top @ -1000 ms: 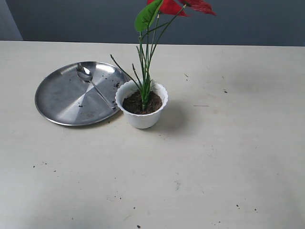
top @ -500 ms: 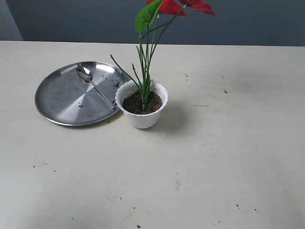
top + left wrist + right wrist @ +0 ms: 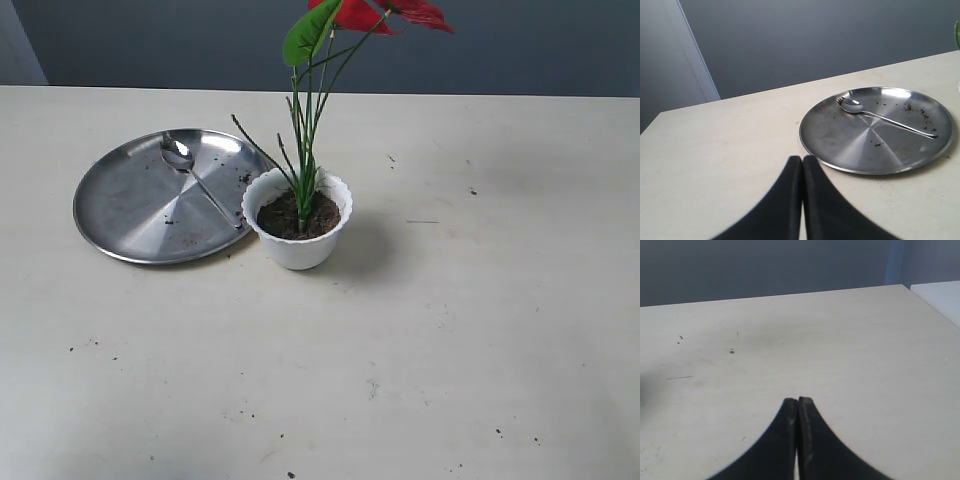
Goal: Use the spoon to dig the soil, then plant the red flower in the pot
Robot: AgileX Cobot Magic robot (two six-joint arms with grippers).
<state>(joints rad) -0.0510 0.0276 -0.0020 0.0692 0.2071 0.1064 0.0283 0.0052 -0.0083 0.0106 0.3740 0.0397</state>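
Centre frame: red flower [image 3: 372, 14] stands planted in soil [image 3: 292, 215] inside the white pot [image 3: 298, 245] — spoon [image 3: 197, 177] on steel plate [image 3: 118, 205], upper left. Left gripper [image 3: 802, 161], right gripper [image 3: 798, 402] closed, empty — best kept clear of the stems.

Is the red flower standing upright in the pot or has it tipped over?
Upright. The red flower rises on its stems from the soil inside the pot, with no gripper holding it.
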